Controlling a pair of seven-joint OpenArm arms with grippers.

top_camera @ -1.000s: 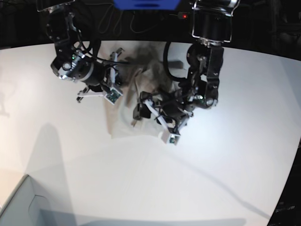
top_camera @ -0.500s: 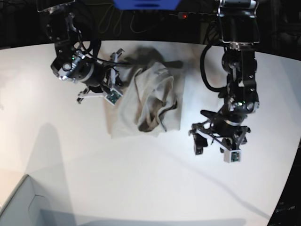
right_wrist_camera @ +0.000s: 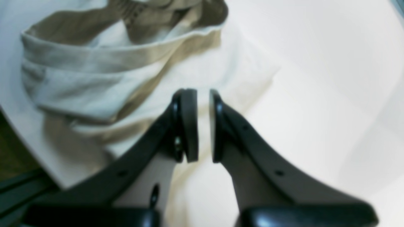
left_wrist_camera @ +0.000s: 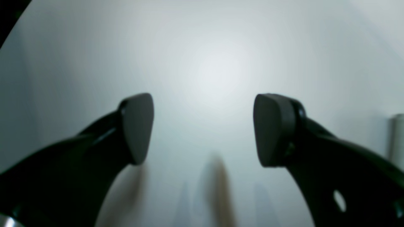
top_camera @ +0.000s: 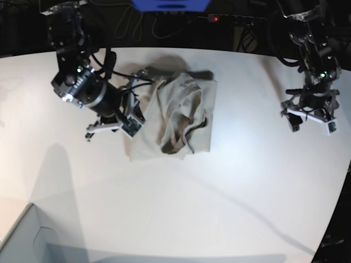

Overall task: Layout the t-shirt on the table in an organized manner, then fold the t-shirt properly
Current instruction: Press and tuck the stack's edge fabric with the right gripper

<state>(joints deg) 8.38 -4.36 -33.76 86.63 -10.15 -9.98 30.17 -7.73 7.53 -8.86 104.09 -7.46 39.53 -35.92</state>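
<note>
Beside t-shirt [top_camera: 178,115], bare table [top_camera: 230,186] (wide).

White table [top_camera: 219,208] with crumpled beige t-shirt [top_camera: 178,118] near far edge

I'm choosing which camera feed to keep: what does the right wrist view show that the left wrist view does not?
Only the right wrist view shows the t-shirt, rumpled and folded over itself, with the right gripper above its edge, jaws nearly together with a thin gap and no cloth visibly between them. Only the left wrist view shows the left gripper, jaws wide apart and empty, with a pale, blurred object at the right border. Both show the white table beneath dark fingers.
</note>
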